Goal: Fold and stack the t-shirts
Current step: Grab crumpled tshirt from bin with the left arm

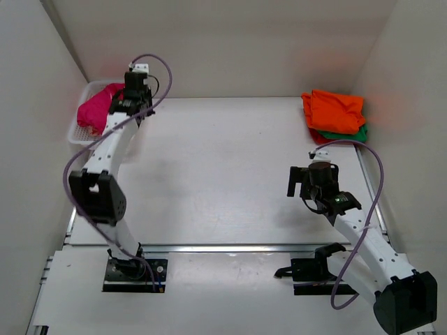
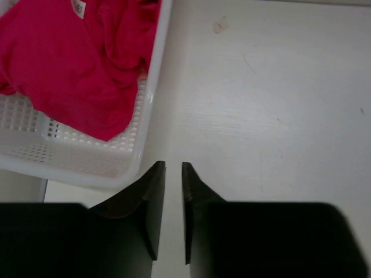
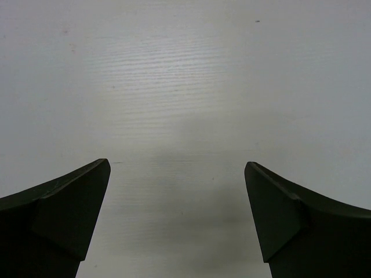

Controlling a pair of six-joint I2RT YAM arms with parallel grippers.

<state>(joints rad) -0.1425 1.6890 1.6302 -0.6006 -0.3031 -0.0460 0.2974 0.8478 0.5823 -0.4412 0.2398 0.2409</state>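
Observation:
A magenta-pink t-shirt [image 1: 98,105] lies crumpled in the white mesh basket [image 1: 75,132] at the far left. In the left wrist view the same t-shirt [image 2: 64,63] fills the basket [image 2: 87,168] at upper left. My left gripper [image 1: 133,105] hovers over bare table just right of the basket's rim. Its jaws [image 2: 173,168] stand only a narrow slit apart, with nothing between them. At the far right a folded orange t-shirt [image 1: 334,110] tops a stack, with a green one [image 1: 360,132] and a red one [image 1: 318,137] showing underneath. My right gripper [image 1: 307,183] is wide open and empty over bare table [image 3: 177,168], in front of that stack.
White walls close in the table on the left, back and right. The basket sits in the back left corner against the wall. A metal rail [image 1: 209,246] runs along the table's near edge in front of both arm bases.

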